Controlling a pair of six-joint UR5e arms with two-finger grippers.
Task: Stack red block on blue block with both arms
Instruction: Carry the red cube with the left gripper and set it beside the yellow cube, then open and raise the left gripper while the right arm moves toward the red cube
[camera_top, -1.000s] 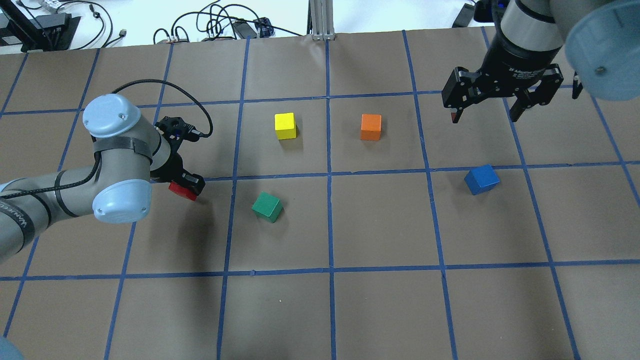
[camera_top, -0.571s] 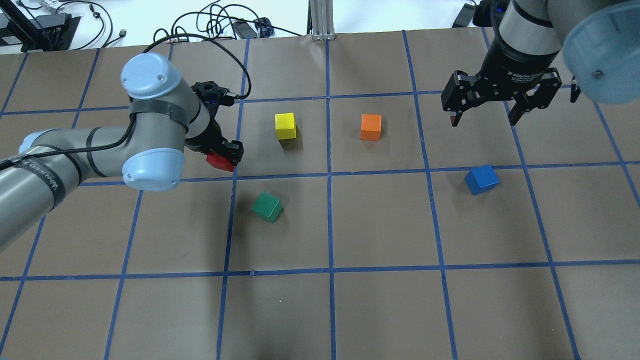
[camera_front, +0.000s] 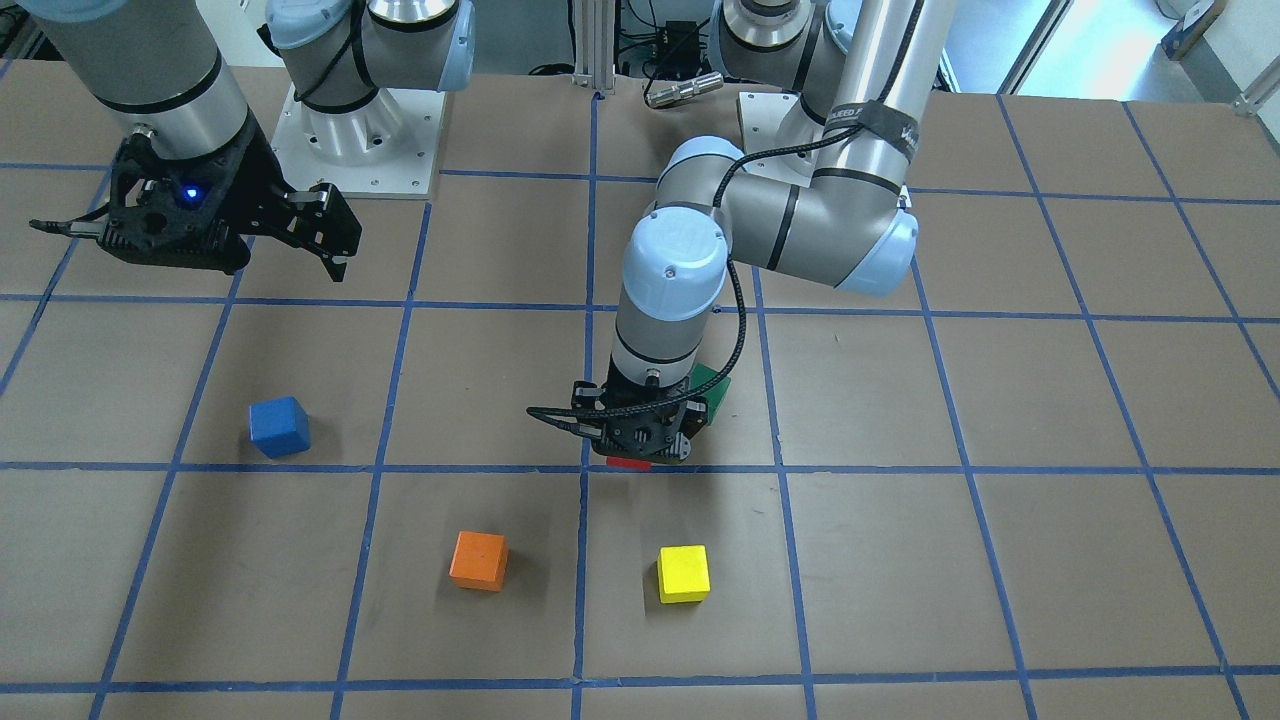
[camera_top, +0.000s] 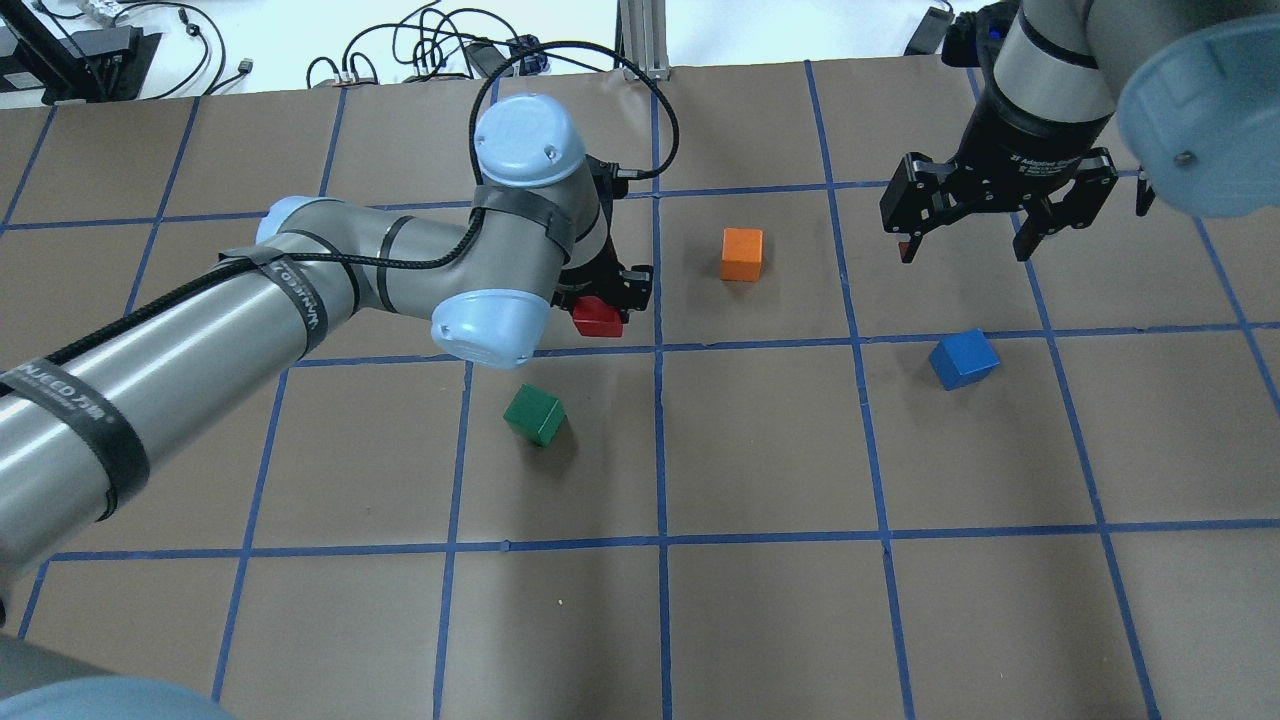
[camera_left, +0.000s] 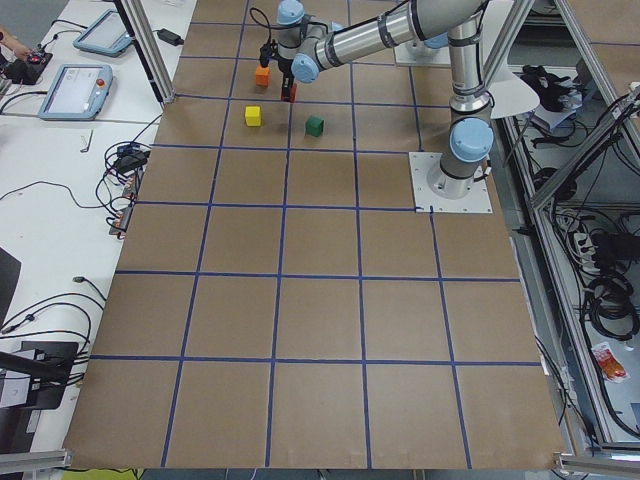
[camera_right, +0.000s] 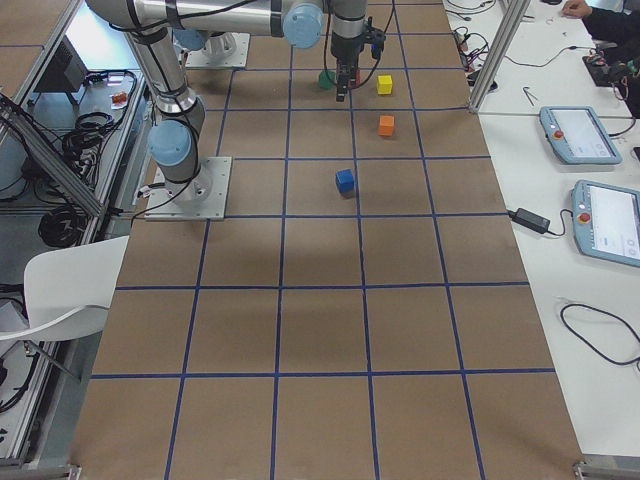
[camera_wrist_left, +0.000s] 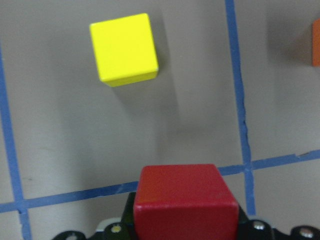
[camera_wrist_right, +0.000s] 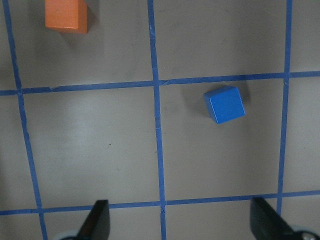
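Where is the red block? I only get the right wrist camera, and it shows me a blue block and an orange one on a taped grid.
Observer: The red block is clamped in the left hand, outside your view.
Visitor: Is it close to the blue one?
Observer: No. Seen from overhead, the blue block lies well off to the right of it, beyond the orange block.
Visitor: Are there other blocks I can't see?
Observer: Yes, a yellow block and a green block, neither of them held.
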